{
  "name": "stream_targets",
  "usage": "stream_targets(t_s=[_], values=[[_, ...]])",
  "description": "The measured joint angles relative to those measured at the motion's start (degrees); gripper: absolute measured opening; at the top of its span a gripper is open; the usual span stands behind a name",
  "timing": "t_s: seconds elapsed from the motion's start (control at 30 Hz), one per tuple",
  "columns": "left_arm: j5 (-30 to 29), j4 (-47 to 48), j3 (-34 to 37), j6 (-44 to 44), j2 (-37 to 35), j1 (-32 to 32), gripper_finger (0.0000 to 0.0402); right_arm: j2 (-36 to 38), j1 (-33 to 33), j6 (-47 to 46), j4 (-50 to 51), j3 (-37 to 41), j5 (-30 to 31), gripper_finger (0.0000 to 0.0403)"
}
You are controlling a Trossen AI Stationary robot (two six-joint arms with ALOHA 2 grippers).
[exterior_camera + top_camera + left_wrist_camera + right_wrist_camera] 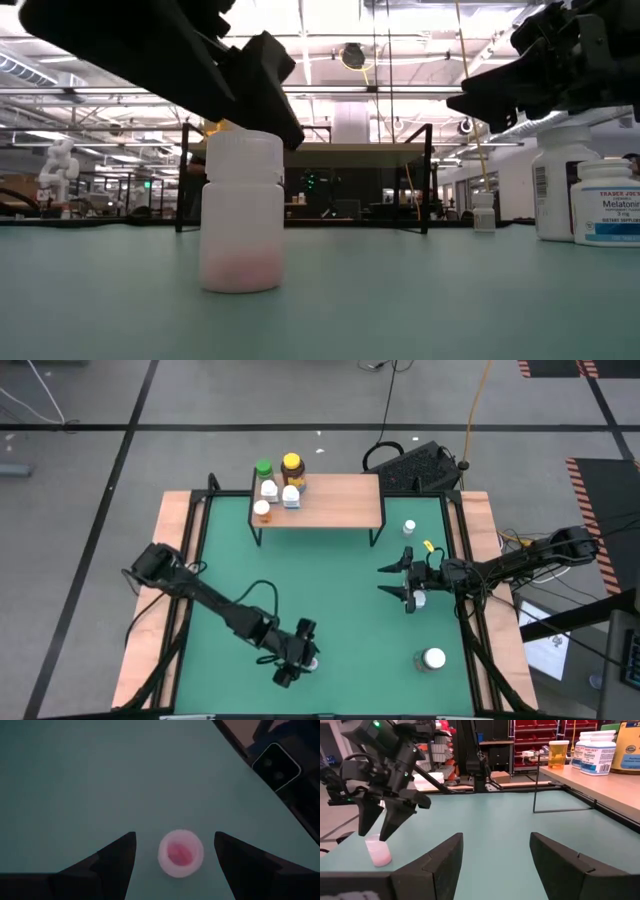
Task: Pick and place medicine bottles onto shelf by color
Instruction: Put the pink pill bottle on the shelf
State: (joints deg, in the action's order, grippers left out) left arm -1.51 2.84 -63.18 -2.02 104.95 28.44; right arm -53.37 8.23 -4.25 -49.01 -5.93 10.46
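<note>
A small translucent white bottle (241, 210) with pink contents stands upright on the green mat near its front edge. My left gripper (175, 836) is open above it, one finger on either side, touching nothing; it also shows in the high view (303, 655). My right gripper (382, 581) is open and empty above the mat's right part, with a white bottle (420, 599) beside it. The shelf (340, 500) stands at the far side. It carries a green-capped bottle (264, 468), an amber yellow-capped one (292, 465), two white ones (290, 495) and an orange white-capped one (262, 510).
A small white bottle (409, 527) stands right of the shelf. A larger greyish bottle with a white lid (432, 658) stands at the mat's near right. A black frame (175, 560) borders the mat. There is open mat between the two grippers.
</note>
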Motion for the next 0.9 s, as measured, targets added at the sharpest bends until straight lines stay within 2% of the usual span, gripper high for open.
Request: stream_targets(t_s=[0.2, 0.4, 0.7, 0.9], values=[[1.46, 2.66, -0.01, -0.03, 0.01, -0.65, 0.0271, -0.01, 0.0, 0.04, -0.01, 0.0, 0.0, 0.0226], [1.46, 1.44, -0.02, 0.12, 0.18, -0.65, 0.0271, -0.01, 0.0, 0.15, 0.06, 0.0, 0.0, 0.0226], [1.39, -0.28, -0.02, 1.31, 4.29, -0.67, 0.0271, -0.01, 0.0, 0.43, 0.5, 0.04, 0.0, 0.0226], [1.3, 0.02, -0.02, 1.34, 3.89, -0.61, 0.0271, -0.01, 0.0, 0.44, 0.34, 0.04, 0.02, 0.0226]])
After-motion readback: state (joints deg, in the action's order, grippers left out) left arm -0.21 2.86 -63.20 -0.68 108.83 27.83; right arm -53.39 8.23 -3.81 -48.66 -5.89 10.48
